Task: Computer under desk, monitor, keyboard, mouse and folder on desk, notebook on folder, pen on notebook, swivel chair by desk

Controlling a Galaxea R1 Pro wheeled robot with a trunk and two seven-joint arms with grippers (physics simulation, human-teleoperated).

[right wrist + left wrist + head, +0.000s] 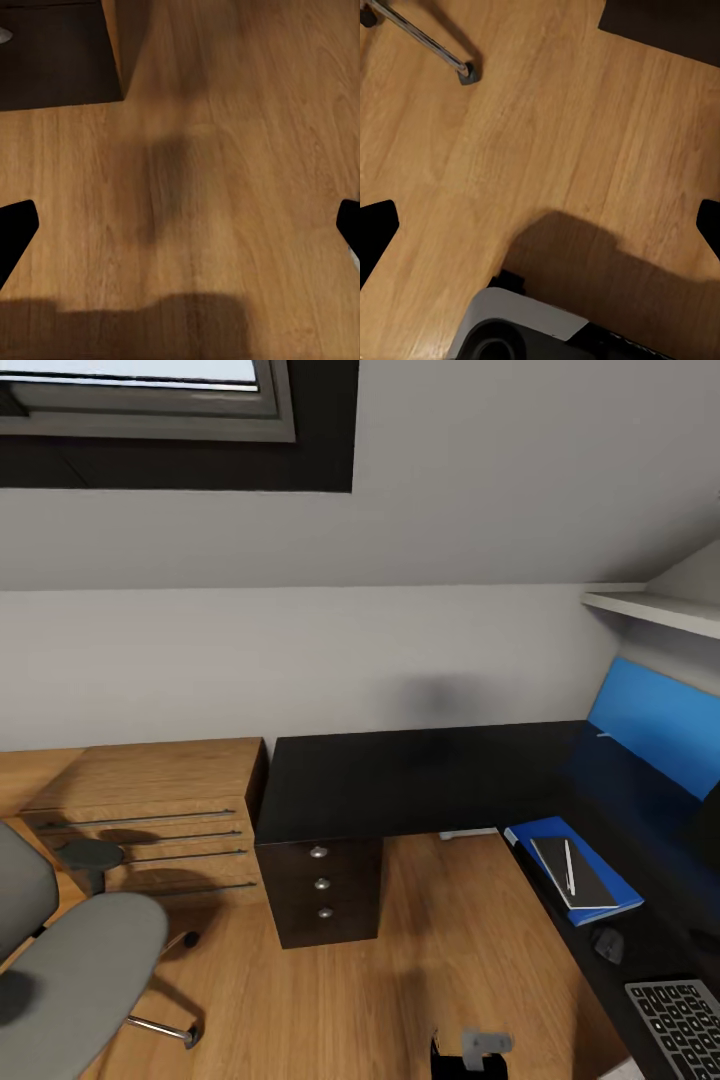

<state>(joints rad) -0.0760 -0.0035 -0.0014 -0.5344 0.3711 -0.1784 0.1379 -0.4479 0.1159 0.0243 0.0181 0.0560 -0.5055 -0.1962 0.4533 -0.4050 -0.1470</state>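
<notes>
The long L-shaped worktop with a glossy black top (420,780) runs along the grey wall and turns down the right side, its black three-drawer unit with round silver knobs (322,882) standing on the wooden floor (440,960). On the right wing lies the flat bright blue folder (612,880); the small dark-covered notebook (585,885) rests on it, and a slim white pen (568,865) lies on the notebook. Just nearer sits a dark mouse (607,943), then the silver-grey keyboard with dark keys (680,1020) at the picture's edge. No writing or brand can be read anywhere. The grey upholstered swivel chair (70,970) stands at the left, well apart from the worktop, beside a light wooden low cabinet (150,810). The left end effector (540,221) and right end effector (180,225) both hang over bare floor, fingers spread wide and holding nothing.
</notes>
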